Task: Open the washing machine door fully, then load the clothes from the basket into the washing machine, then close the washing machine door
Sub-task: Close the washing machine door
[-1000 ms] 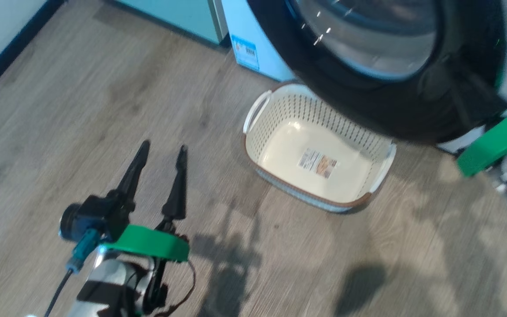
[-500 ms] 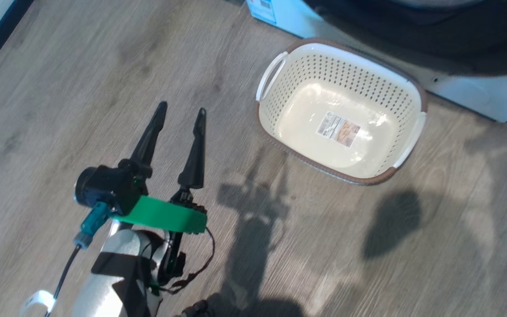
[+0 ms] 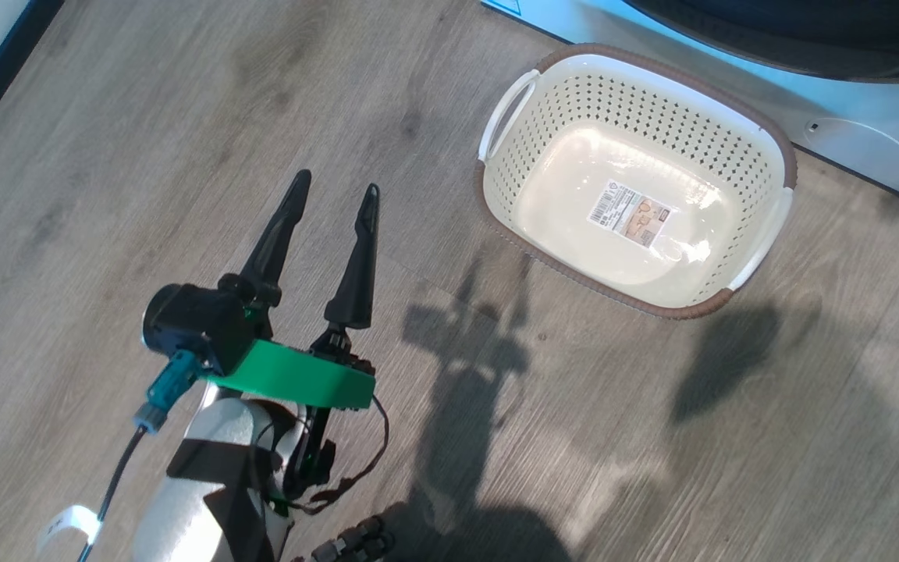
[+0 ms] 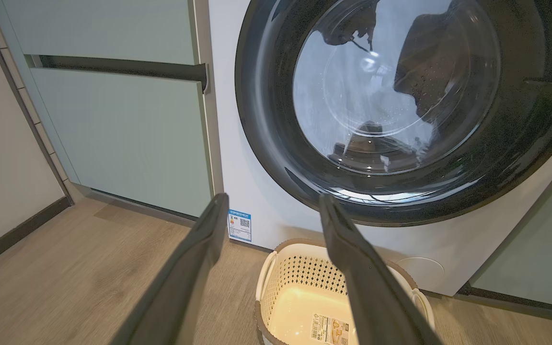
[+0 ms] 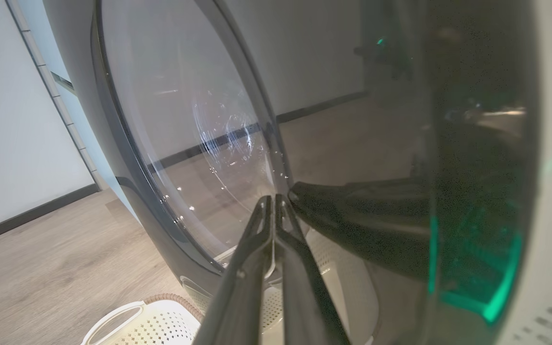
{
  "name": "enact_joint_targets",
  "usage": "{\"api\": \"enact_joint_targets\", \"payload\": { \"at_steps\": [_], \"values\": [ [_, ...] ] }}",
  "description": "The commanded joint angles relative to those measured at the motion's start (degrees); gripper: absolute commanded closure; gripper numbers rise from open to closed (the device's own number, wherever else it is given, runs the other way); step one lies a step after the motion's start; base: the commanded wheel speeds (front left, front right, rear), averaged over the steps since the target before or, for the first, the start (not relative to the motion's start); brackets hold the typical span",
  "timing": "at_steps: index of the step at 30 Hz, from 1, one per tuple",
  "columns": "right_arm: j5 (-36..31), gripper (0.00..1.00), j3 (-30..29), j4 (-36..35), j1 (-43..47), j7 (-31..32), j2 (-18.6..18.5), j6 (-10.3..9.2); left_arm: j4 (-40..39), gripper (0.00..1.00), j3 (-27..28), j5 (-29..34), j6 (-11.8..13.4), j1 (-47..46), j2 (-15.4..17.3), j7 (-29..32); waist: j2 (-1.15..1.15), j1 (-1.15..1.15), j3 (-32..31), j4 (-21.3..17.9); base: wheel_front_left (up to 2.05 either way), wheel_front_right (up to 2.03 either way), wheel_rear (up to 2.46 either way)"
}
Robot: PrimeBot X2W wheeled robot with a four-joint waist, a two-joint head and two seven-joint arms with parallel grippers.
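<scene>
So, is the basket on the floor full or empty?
Empty. The basket shows a bare cream bottom, its label sticker is fully uncovered, and nothing lies in it.

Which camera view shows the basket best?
The head view: the whole basket is seen from above, empty, with its label sticker. The left wrist view shows part of it, cut by the lower edge; the right wrist view shows one handle and perforated wall.
</scene>
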Motion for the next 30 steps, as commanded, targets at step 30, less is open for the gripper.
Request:
{"api": "enact_joint_targets", "payload": {
  "at_steps": [30],
  "values": [
    [4.17,1.00,6.34,-10.65,22.34,-9.78,6.46,-0.22,0.38,0.00,5.14,4.28,-1.15,2.29,1.22,-0.36,0.00,0.00,-9.16,-9.55,0.00,0.00,0.00]
  ]
}}
